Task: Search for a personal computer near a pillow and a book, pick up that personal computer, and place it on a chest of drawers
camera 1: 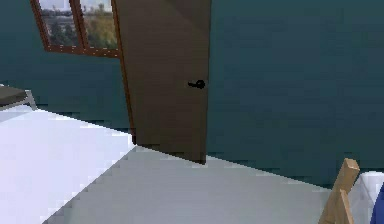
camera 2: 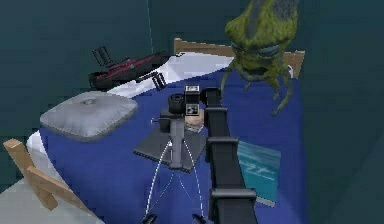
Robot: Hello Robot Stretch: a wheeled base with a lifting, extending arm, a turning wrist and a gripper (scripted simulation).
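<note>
On the blue bed [camera 2: 120,170] a flat grey slab, the personal computer [camera 2: 150,150], lies just right of a grey pillow [camera 2: 88,113]. A teal book [camera 2: 258,165] lies to the right of the arm. The dark arm bar [camera 2: 228,175] rises from the bottom edge to two white marked squares [camera 2: 190,105]. The gripper [camera 2: 173,205] hangs there, its thin fingers [camera 2: 155,195] crossing the grey slab. It holds nothing.
A dark red and black model ship [camera 2: 125,68] and a yellow-green creature figure [camera 2: 262,45] sit at the bed's far end by the wooden headboard [camera 2: 200,48]. In the forward view, a brown door [camera 1: 168,75], a window [camera 1: 75,25], a white surface [camera 1: 50,160] and a bed corner [camera 1: 345,195].
</note>
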